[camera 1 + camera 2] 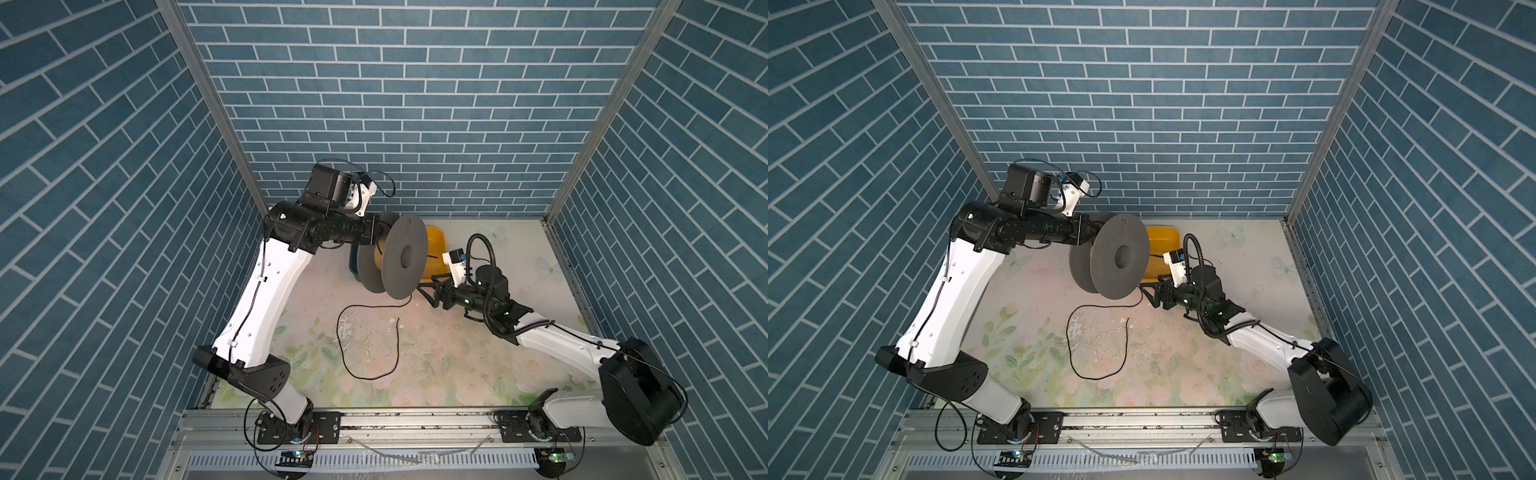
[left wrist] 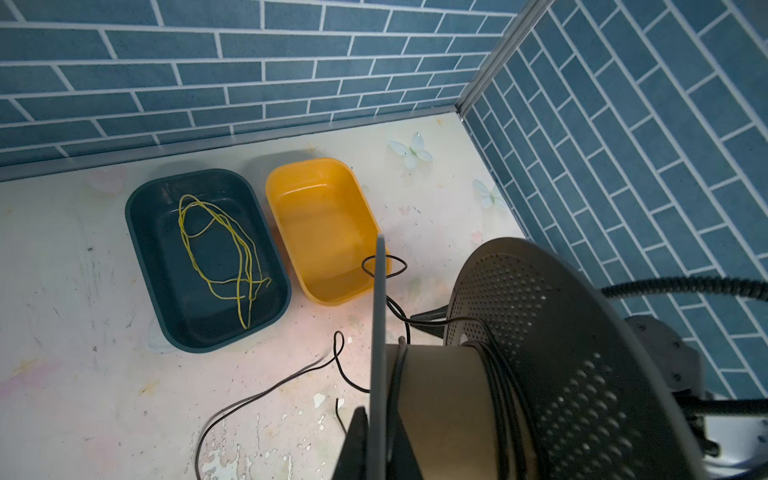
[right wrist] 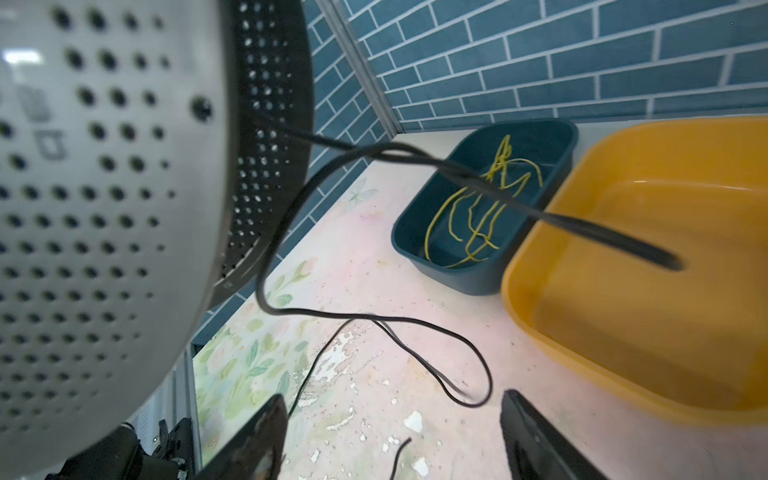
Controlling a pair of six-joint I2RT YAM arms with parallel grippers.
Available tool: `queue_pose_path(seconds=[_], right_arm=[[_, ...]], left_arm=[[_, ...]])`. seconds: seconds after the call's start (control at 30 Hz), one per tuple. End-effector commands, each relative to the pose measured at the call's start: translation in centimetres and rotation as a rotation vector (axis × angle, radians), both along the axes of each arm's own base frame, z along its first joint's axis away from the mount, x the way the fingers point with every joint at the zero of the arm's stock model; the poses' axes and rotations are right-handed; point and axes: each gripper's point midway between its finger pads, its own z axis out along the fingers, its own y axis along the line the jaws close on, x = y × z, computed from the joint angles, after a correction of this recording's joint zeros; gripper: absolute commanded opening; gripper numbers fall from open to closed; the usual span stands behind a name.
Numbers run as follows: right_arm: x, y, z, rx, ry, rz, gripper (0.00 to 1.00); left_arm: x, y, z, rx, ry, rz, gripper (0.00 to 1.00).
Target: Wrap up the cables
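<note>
Trailing from a spool (image 1: 399, 278) to the table (image 1: 457, 353), one black cable (image 3: 395, 319): thin, glossy, limp. A few turns lie on the hub (image 2: 440, 395), and the rest drops off and lies in a single loose open loop on the tabletop below the spool, its free end lying on the surface. One spool, held raised and on edge: two round grey perforated flanges and one smooth tan cylindrical hub. Left gripper (image 2: 377, 419), one: black fingers pressed together on the rim of a flange. Right gripper (image 3: 392, 397), one: black fingers spread apart and gripping nothing, a bend of the cable just ahead of them. Two rounded rectangular plastic trays stand side by side near the back wall. The dark teal tray (image 2: 145, 249) holds one tangled yellow-green wire (image 2: 216, 249); the yellow tray (image 2: 324, 232) is glossy. The table is one pale floral-print surface, chipped in patches.
</note>
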Motion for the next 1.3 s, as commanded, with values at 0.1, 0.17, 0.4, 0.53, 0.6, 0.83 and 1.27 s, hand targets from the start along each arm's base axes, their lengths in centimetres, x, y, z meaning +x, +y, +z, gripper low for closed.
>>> queue_pose_path(seconds=[0.1, 0.17, 0.4, 0.53, 0.6, 0.83, 1.27], right_arm=[[0.8, 4.2, 3.3, 0.126, -0.172, 0.075, 0.8], [1.0, 4.9, 3.4, 0.153, -0.189, 0.069, 0.8], [1.5, 5.8, 4.0, 0.275, -0.211, 0.051, 0.79], [2.0, 6.6, 4.4, 0.327, -0.198, 0.062, 0.78], [2.2, 7.1, 4.7, 0.36, -0.191, 0.07, 0.78], [3.3, 7.1, 4.6, 0.398, -0.178, 0.03, 0.58], [2.9, 0.7, 2.0, 0.164, -0.043, 0.008, 0.0]], left_arm=[[0.6, 0.0, 3.1, -0.131, -0.074, 0.045, 0.0], [0.7, 0.1, 3.0, -0.135, -0.072, 0.052, 0.0], [1.1, 0.4, 2.8, -0.161, -0.064, 0.078, 0.0], [1.3, 0.7, 2.5, -0.172, -0.058, 0.095, 0.0], [1.4, 0.8, 2.3, -0.179, -0.049, 0.102, 0.0], [1.5, 1.1, 2.1, -0.201, -0.038, 0.108, 0.0], [1.9, 9.4, 3.6, -0.174, -0.102, 0.301, 0.0]])
